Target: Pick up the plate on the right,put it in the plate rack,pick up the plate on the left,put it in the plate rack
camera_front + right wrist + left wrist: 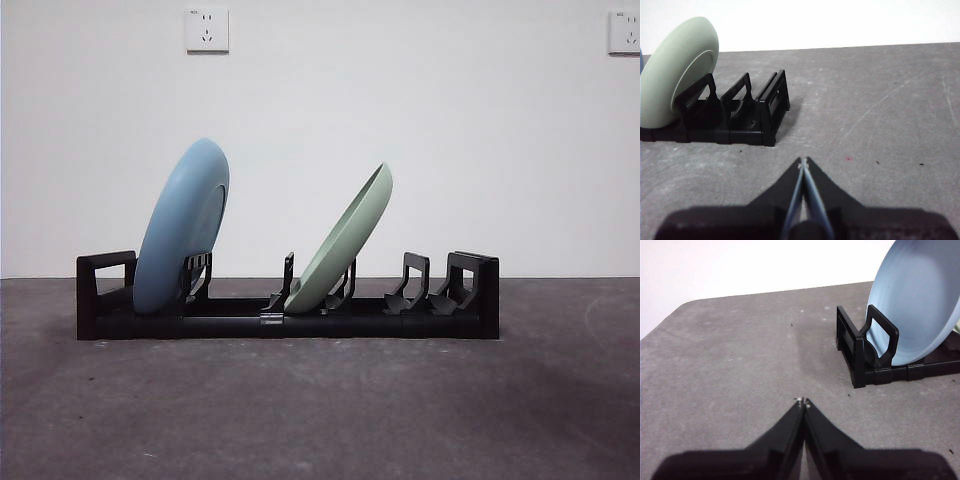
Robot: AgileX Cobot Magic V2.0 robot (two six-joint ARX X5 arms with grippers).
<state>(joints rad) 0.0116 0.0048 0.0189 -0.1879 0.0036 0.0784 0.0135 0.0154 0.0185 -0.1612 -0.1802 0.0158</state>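
Both plates are sitting in the long low black plastic plate rack with its upright curved prongs and boxy loop ends, which runs left to right across the dark grey surface. The round pale blue plate is at the left end, just inside the loop-shaped end piece, standing nearly upright with a slight lean to the right. The round pale green plate is around the middle of the rack, tilted a lot more, its top edge leaning off to the right and its bottom edge tucked between prongs. The two plates are apart and not touching. The right stretch of the rack has a few bare prongs.

The left tool is clenched, tips pressed together, gripping nothing, over the bare surface near the rack's left end, clear of the blue plate. The right tool is the same deal: clenched and empty, off the rack's right end, well apart from the green plate.

On the white wall behind are two white wall sockets.
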